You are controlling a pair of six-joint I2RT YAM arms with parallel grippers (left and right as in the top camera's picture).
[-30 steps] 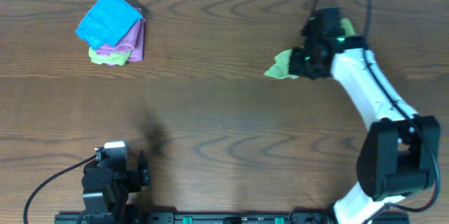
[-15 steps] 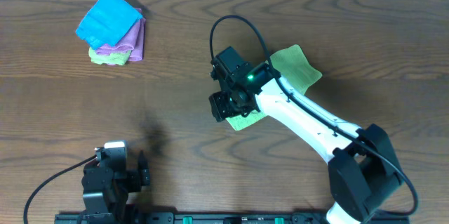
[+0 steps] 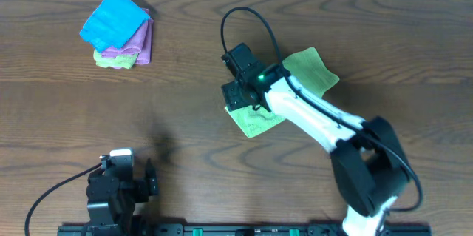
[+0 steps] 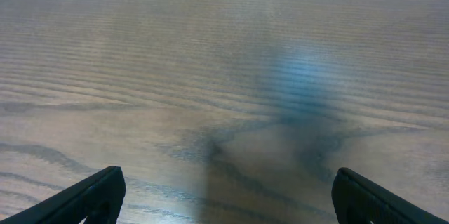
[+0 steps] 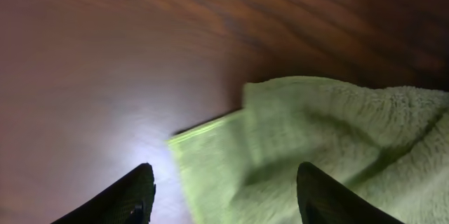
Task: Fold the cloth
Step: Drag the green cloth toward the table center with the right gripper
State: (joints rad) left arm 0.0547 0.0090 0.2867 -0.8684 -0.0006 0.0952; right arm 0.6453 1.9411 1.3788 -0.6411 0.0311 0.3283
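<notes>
Hovering my spread, empty right fingers (image 5: pixel 126 199) over a corner of the green cloth (image 3: pixel 310 69) mid-surface, I likely mean to pinch and fold it, while my left fingers (image 4: pixel 91 196) rest released.

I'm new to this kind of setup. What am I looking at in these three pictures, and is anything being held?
These are two robot arms at a wooden table. The wide picture looks down from above. The other two come from a camera on each wrist, so the dark tips at their bottom edges are that arm's own fingers. The right gripper is out over a light green cloth that lies partly spread. Its fingers are apart and grip nothing. The left gripper sits near the front edge, open, over bare wood. At the far left lies a stack of folded cloths, blue on top.
</notes>
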